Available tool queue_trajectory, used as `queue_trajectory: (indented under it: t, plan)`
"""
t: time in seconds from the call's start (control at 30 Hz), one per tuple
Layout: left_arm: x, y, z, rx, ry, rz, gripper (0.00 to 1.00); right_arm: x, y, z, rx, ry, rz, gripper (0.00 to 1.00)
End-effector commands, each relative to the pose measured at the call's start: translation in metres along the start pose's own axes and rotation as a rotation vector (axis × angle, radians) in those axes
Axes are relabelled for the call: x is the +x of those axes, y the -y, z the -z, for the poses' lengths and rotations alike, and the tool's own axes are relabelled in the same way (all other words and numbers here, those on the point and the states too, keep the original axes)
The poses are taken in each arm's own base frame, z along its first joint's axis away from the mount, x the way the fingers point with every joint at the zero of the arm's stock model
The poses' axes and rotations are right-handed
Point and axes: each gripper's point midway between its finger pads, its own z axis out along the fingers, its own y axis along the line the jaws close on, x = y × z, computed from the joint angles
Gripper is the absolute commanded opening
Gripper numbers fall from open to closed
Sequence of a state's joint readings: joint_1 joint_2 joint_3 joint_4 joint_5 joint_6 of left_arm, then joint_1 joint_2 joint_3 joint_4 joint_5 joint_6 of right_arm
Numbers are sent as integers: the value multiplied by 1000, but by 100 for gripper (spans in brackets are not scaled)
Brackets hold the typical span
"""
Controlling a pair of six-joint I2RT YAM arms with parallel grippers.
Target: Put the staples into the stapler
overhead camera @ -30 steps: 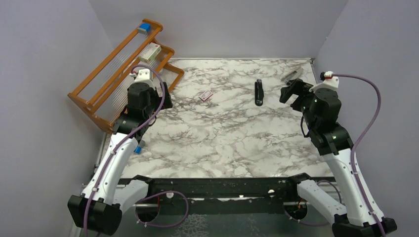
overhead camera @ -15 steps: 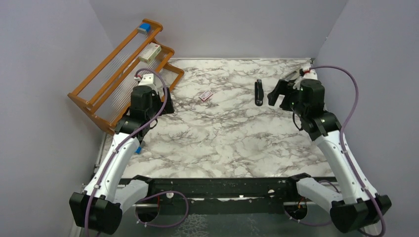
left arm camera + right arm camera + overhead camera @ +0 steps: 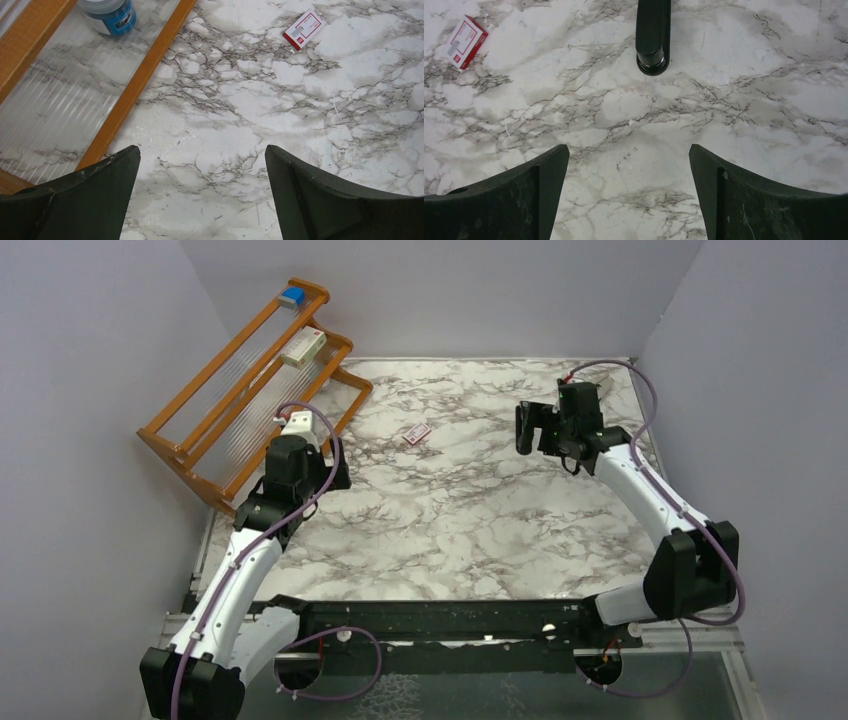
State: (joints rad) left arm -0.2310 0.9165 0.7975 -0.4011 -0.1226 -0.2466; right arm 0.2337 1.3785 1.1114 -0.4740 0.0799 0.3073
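The slim black stapler (image 3: 521,440) lies on the marble table (image 3: 450,520) at the back right. Its near end (image 3: 652,47) shows at the top of the right wrist view, ahead of the fingertips. My right gripper (image 3: 545,432) (image 3: 629,192) hovers just beside and above it, open, with only bare marble between the fingers. The small red-and-white staples packet (image 3: 417,434) (image 3: 466,35) (image 3: 304,30) lies left of the stapler. No loose strips show. My left gripper (image 3: 335,468) (image 3: 202,195) is open and empty over the table's left side, short of the packet.
An orange wooden rack (image 3: 250,390) (image 3: 135,85) leans at the back left, holding a white-and-green box (image 3: 303,347) and a blue item (image 3: 291,296). A blue-labelled jar (image 3: 107,12) stands inside the rack's foot. Purple walls close in on three sides.
My right arm has swung left from the right wall until its gripper is at the stapler. My left arm has drawn back slightly toward the near side. Both grippers stay open.
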Motion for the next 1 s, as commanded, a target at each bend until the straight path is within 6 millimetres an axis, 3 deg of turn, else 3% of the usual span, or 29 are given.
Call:
queue_trajectory:
  t: [0.0,0.37,0.6,0.97]
  plan:
    - [-3,0,5,12,42,6,99,-25,1,-25,32,50,35,91]
    - [-1,5,2,42,32,-2,99,-25,10,-94,122,-6,75,80]
    - [-1,7,1,51,35,-4,99,-23,13,-134,152,-42,108,68]
    - [3,15,-2,98,24,5,99,-32,12,-159,166,-47,155,53]
